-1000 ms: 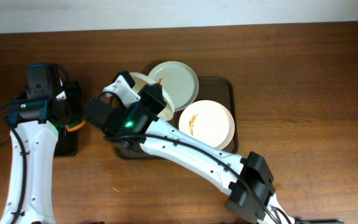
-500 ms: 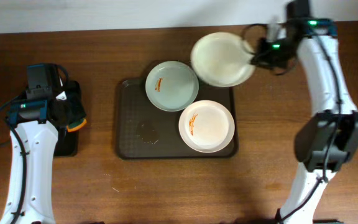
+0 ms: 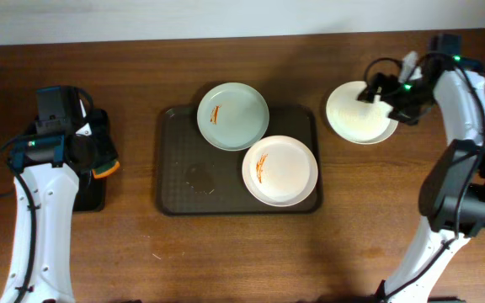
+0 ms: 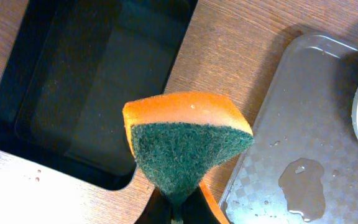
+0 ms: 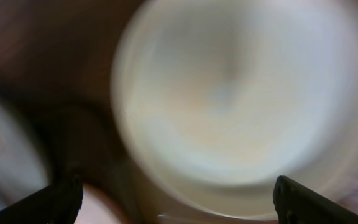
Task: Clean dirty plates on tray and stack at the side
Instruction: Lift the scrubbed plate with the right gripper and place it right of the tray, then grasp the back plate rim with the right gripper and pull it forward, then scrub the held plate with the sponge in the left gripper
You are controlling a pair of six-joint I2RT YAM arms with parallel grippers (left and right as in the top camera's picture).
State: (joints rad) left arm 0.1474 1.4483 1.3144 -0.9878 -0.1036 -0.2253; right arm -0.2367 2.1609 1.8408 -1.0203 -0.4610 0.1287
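On the dark brown tray (image 3: 179,172) lie two plates. A pale green plate (image 3: 233,116) is at its far edge and a white plate (image 3: 279,170) at its right, both with orange smears. A third, clean cream plate (image 3: 361,113) rests on the table right of the tray. My right gripper (image 3: 379,89) hovers at that plate's far right rim. In the blurred right wrist view the plate (image 5: 229,99) lies ahead of the right gripper (image 5: 179,208), which is open and holds nothing. My left gripper (image 3: 99,162) is shut on an orange sponge (image 4: 188,146) with a green scouring face, left of the tray.
A smaller black tray (image 4: 92,81) sits on the table under my left arm. The brown tray's (image 4: 303,112) left half holds a small puddle (image 4: 302,186). The wood table ends at a pale wall along the far side.
My right arm carried the cream plate from over the tray to the table on the right, and its jaws have opened off it. The left arm and sponge have not moved.
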